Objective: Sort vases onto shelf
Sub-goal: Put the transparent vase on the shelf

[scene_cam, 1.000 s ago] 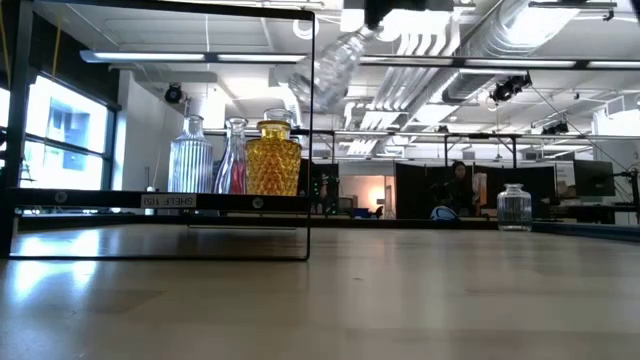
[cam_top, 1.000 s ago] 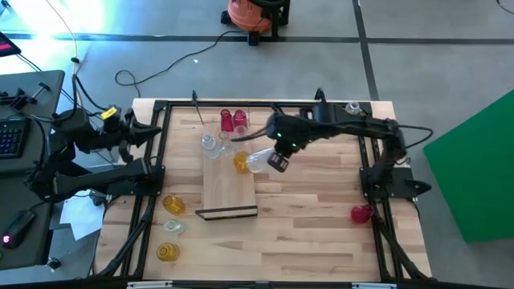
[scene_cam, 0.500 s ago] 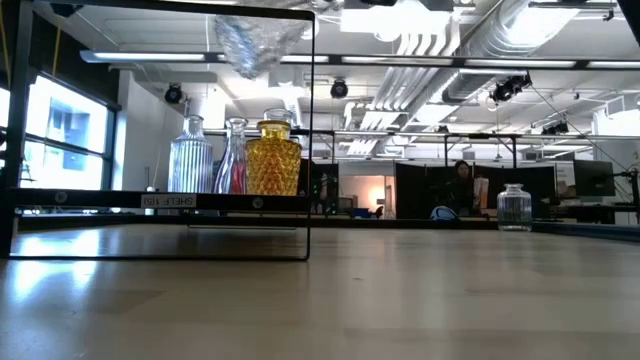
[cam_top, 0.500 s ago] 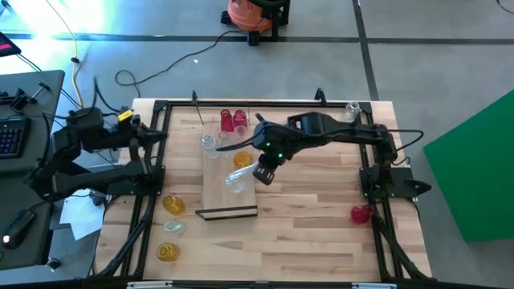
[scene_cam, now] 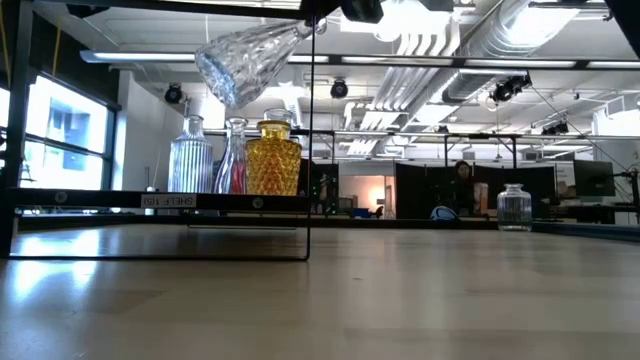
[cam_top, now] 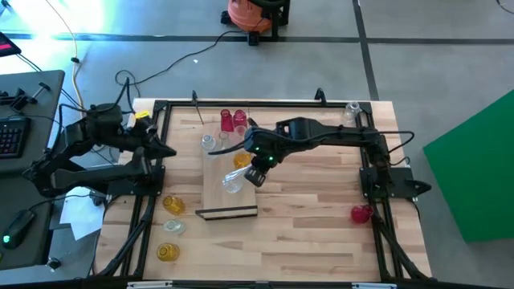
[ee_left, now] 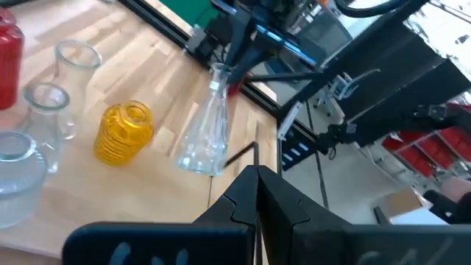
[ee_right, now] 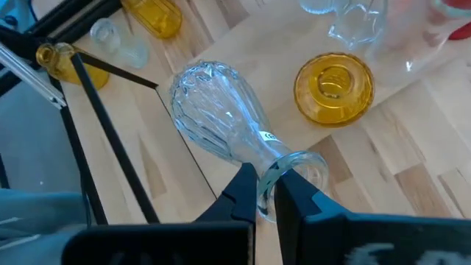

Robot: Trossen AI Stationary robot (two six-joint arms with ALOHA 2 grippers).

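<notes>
- The clear vase (cam_top: pixel 234 181), pinched at its neck by the right gripper (cam_top: pixel 255 174), has been swung from right of the shelf (cam_top: pixel 229 183) to above its centre, just left of mid-frame in the high view, and is now held tilted, body lowest.
- The carry is judged almost done; the vase is yet to be righted and set down.
- The amber vase (cam_top: pixel 242 160) is seen just above the carried one in the high view; two red vases (cam_top: pixel 227 121) and clear ones are grouped at the shelf's upper end.
- A thin black frame (scene_cam: pixel 309 140) around the shelf is shown in the low view and may obstruct the descent.
- The left gripper (ee_left: pixel 255 193), pressed together and empty, has been lowered toward the table's upper-left edge.
</notes>
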